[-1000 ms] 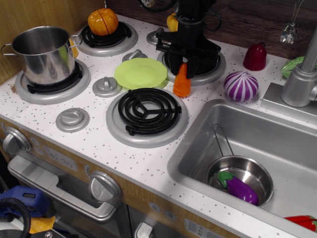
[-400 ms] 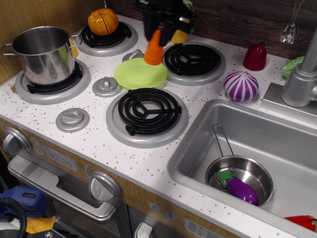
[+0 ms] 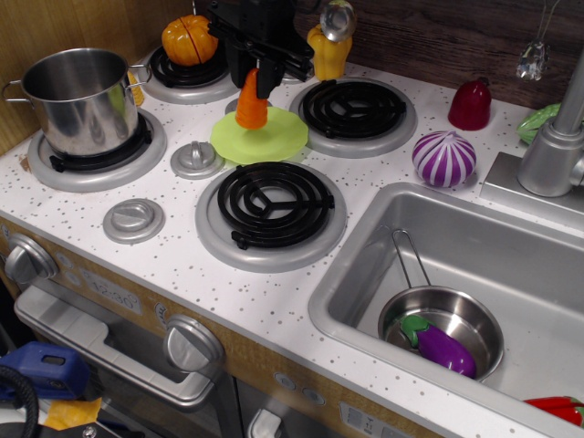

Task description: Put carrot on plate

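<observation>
The orange carrot (image 3: 251, 100) hangs tip-up from my black gripper (image 3: 258, 75), which is shut on its narrow end. Its wide end is over the back part of the lime-green plate (image 3: 266, 138), touching or just above it; I cannot tell which. The plate lies flat on the white stove top between the burners. The gripper's fingers are partly hidden by the black gripper body.
A steel pot (image 3: 78, 99) stands on the left burner, an orange pumpkin (image 3: 189, 39) on the back left burner. A yellow toy (image 3: 328, 50) stands at the back. Grey knobs (image 3: 197, 159) flank the plate. A purple onion (image 3: 443, 159) and a sink (image 3: 365, 274) lie right.
My gripper has lifted the carrot from beside the back right burner, carried it left over the plate, and now lowered it toward the plate's back part.
</observation>
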Available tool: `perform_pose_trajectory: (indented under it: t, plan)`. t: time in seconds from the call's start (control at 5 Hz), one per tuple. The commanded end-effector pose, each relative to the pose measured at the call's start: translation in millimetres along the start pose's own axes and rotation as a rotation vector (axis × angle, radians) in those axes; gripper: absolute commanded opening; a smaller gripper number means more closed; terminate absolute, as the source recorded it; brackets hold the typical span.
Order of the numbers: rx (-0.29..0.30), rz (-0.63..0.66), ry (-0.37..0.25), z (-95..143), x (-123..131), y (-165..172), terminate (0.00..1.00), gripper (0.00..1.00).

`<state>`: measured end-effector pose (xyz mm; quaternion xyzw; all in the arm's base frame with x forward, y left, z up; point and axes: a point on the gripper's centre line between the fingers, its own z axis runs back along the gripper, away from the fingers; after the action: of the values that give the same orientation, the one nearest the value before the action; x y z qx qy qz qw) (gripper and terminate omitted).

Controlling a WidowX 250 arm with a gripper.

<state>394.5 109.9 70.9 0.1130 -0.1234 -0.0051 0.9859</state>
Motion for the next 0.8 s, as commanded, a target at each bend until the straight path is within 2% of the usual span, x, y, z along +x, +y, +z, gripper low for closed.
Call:
perform_pose_trajectory:
  t: [0.0,0.2,0.4,0.6]
  plan:
    - [0.004,0.021,-0.089,20,11,8,0.00,0.00]
    - [-0.015,0.039,-0.071,22,12,-3,0.00,0.00]
    - [-0.029,0.044,-0.063,20,9,-7,0.00,1.00]
    - [-0.056,0.034,-0.071,16,7,-8,0.00,1.00]
